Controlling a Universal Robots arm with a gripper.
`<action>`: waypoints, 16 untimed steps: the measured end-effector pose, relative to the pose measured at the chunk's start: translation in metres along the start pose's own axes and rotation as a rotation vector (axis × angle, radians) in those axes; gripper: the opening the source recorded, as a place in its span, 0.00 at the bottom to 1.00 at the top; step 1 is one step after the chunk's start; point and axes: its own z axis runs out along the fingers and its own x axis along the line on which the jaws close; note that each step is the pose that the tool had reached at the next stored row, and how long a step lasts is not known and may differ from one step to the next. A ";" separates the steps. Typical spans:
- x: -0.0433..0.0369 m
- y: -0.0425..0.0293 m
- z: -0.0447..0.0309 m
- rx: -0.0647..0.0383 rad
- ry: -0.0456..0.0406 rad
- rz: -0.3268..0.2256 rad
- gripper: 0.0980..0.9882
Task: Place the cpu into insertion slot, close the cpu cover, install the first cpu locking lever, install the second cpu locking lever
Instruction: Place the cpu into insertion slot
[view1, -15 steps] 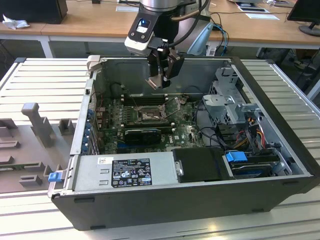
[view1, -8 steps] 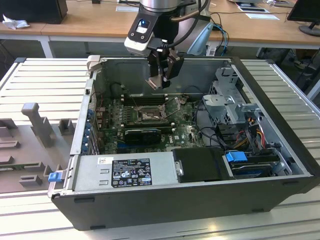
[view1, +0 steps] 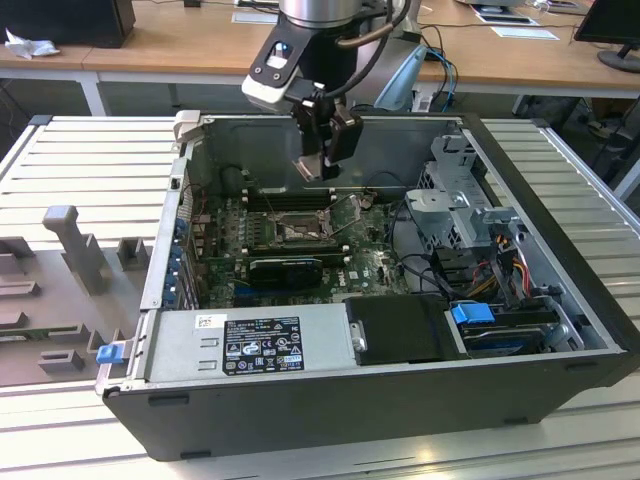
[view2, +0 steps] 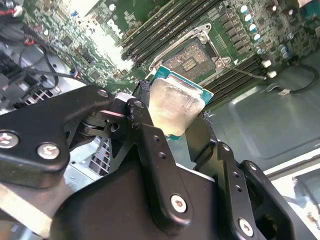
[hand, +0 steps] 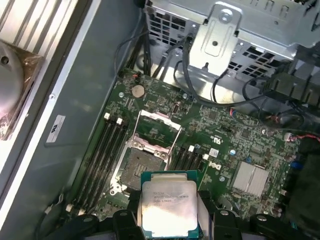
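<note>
My gripper (view1: 326, 150) hangs inside the open computer case, shut on the cpu (view1: 313, 168) by two of its edges. The cpu (hand: 169, 207) is a flat square chip with a pale metal face on a green edge, also seen as the cpu (view2: 175, 107) between the black fingers (view2: 145, 120). It is in the air above the motherboard, apart from the insertion slot (hand: 140, 167), whose dark square with a silvery rim lies bare below. The cpu cover (hand: 159, 124) stands swung open at the slot's right edge in the exterior view. The insertion slot (view1: 298, 228) lies below the gripper in the exterior view.
Long black memory slots (hand: 107, 150) flank the socket on both sides. A metal drive cage (view1: 455, 190) with cables fills the exterior view's right of the case. A power supply (view1: 250, 345) lies along the front. The case walls (view1: 400, 140) enclose the board.
</note>
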 end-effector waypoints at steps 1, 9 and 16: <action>0.0000 0.0000 0.0004 0.000 -0.0014 0.015 0.49; -0.0001 -0.0002 0.0028 -0.002 -0.0085 0.097 0.49; -0.0001 -0.0004 0.0044 -0.002 -0.0114 0.131 0.49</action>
